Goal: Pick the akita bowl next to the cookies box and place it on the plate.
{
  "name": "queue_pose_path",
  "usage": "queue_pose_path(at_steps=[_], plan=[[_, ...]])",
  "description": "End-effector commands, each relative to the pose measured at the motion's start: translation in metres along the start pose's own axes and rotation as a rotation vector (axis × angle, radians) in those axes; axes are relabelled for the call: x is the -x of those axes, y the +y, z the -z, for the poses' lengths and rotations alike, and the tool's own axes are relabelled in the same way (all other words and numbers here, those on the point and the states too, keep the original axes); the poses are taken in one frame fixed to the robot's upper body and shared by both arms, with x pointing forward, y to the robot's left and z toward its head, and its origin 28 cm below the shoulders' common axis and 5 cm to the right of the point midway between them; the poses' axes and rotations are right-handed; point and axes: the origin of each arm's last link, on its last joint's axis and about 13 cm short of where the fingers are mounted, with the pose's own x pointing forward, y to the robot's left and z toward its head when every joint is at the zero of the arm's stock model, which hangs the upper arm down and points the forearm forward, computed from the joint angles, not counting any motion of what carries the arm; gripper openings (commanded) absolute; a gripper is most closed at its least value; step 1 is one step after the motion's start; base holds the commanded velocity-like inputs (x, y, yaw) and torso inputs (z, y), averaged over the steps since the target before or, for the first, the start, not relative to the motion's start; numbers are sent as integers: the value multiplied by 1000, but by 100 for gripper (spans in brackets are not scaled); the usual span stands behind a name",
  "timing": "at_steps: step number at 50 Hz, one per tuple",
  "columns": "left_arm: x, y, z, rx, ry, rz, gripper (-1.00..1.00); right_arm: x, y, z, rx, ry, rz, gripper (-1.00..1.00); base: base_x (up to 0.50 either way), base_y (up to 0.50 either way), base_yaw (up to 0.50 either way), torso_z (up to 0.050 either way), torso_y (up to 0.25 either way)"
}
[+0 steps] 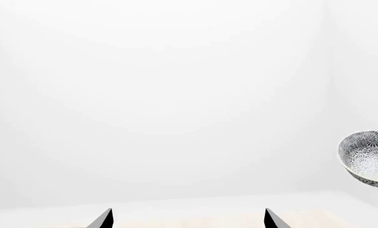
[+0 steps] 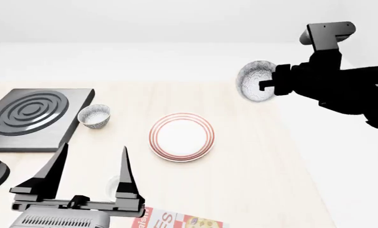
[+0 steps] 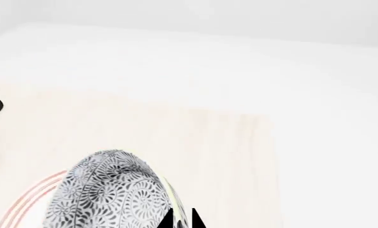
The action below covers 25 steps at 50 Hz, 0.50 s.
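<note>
Two grippers are showing: the right gripper [image 2: 268,85] is clamping the akita bowl [image 2: 255,80] by its rim, tilted, in the air at two o'clock from the plate [image 2: 181,137]; the left gripper [image 2: 90,164], jaws spread apart, is hovering over the worktop [image 2: 252,156] near the cookies box [image 2: 182,221].

The akita bowl [image 2: 255,80], grey-speckled outside and white inside, hangs tipped on its side in the air at far right. The red-ringed white plate [image 2: 181,137] lies flat mid-surface. The red cookies box [image 2: 176,221] lies at the near edge.
</note>
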Motion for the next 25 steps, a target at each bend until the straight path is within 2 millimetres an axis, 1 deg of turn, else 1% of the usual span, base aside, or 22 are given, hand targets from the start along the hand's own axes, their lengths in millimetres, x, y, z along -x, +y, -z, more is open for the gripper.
queue_pose_path(at_steps=[1, 11, 18, 21, 25], plan=[[0, -1, 0, 8, 1, 7, 100, -32, 21, -33, -1, -64, -11, -100, 0, 0, 0, 0, 0], [-1, 0, -1, 11, 1, 5, 100, -70, 38, -28, -57, -59, -18, -100, 0, 0, 0, 0, 0], [-1, 0, -1, 12, 0, 2, 100, -77, 52, -22, -102, -60, -36, -100, 0, 0, 0, 0, 0], [-1, 1, -2, 15, -4, -1, 100, -82, 61, -16, -123, -58, -48, -100, 0, 0, 0, 0, 0], [0, -1, -1, 22, -2, 6, 100, -87, 68, -8, -155, -48, -63, -100, 0, 0, 0, 0, 3]])
